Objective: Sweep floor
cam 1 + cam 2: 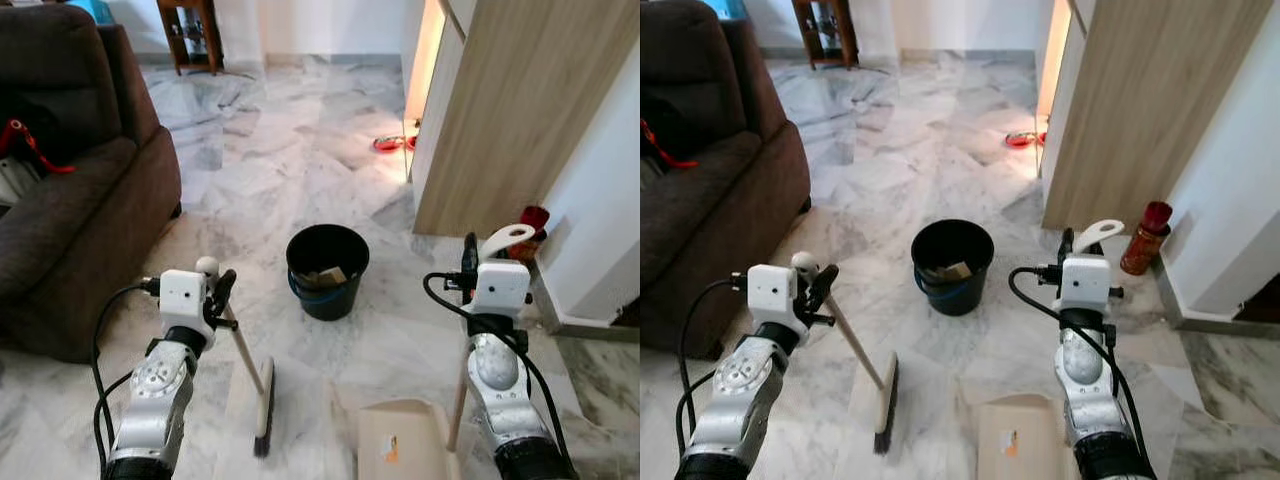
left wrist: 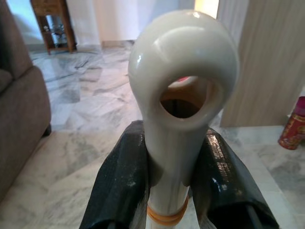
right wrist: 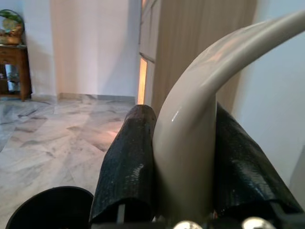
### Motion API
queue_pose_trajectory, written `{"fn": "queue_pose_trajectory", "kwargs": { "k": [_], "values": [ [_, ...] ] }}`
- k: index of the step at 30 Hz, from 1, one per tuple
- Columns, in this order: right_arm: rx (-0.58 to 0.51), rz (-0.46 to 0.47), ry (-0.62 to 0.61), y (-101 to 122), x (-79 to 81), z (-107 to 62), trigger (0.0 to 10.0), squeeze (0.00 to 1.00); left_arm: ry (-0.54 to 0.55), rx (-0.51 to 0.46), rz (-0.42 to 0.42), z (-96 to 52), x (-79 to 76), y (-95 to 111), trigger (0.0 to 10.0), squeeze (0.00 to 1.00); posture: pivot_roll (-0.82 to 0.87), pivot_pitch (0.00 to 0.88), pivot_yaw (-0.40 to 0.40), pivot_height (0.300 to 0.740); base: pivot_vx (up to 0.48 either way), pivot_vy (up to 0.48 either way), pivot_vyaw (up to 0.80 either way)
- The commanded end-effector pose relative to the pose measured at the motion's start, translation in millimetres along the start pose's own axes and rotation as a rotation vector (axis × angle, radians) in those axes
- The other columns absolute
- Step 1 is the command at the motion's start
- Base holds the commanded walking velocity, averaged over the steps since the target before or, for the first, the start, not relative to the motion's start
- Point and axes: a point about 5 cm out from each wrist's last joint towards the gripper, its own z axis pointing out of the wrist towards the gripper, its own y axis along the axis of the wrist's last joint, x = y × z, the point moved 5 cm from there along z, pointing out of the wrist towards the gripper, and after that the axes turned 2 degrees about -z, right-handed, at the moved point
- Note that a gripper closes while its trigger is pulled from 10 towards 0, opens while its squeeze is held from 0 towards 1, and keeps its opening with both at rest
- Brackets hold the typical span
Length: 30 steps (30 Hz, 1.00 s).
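Note:
My left gripper [image 1: 220, 290] is shut on the cream handle of a broom [image 1: 248, 365], whose dark bristle head [image 1: 264, 410] rests on the marble floor. The looped handle end [image 2: 183, 71] sticks out between the black fingers [image 2: 119, 186]. My right gripper [image 1: 470, 255] is shut on the curved cream handle [image 1: 505, 237] of a dustpan; its beige pan [image 1: 400, 440] lies on the floor in front of me. A black bucket [image 1: 327, 270] holding some scraps stands on the floor between and beyond both arms.
A brown sofa [image 1: 70, 190] fills the left side. A wooden cabinet wall [image 1: 510, 110] rises on the right, with a red bottle [image 1: 1143, 238] at its foot. A small wooden table [image 1: 190, 35] stands far back. Red items [image 1: 390, 143] lie by the doorway.

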Motion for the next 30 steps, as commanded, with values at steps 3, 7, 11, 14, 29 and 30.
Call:
{"fn": "queue_pose_trajectory", "kwargs": {
  "k": [3,7,11,14,29,30],
  "values": [
    [-0.014,0.009,-0.008,4.3,-1.0,1.7,10.0,0.00,-0.010,-0.063,0.025,7.4,-2.3,14.0,10.0,0.00,-0.05,0.070,0.043,0.740,0.000,0.000,0.00],
    [-0.011,0.009,-0.017,4.3,-2.2,1.6,10.0,0.00,-0.005,-0.067,0.031,9.0,0.1,13.6,10.0,0.00,-0.07,0.081,0.049,0.740,0.000,0.000,0.00],
    [0.004,0.005,-0.021,1.8,-2.4,1.6,10.0,0.00,-0.005,-0.076,0.029,11.8,0.0,15.2,10.0,0.00,-0.09,0.077,0.044,0.740,0.000,0.000,-0.14],
    [0.005,0.006,-0.016,1.8,-0.5,1.5,10.0,0.00,-0.001,-0.079,0.028,12.4,0.5,14.5,10.0,0.00,-0.10,0.071,0.046,0.740,0.000,0.000,-0.80],
    [0.002,0.002,-0.034,2.6,-3.5,2.8,10.0,0.00,-0.010,-0.082,0.031,16.8,0.8,13.5,10.0,0.00,-0.13,0.039,0.064,0.740,0.000,0.000,-0.80],
    [0.002,0.001,-0.034,2.3,-3.5,2.6,10.0,0.00,-0.011,-0.081,0.031,16.8,0.5,12.9,10.0,0.00,-0.13,0.027,0.066,0.740,0.000,0.000,-0.80]
  ]
}}
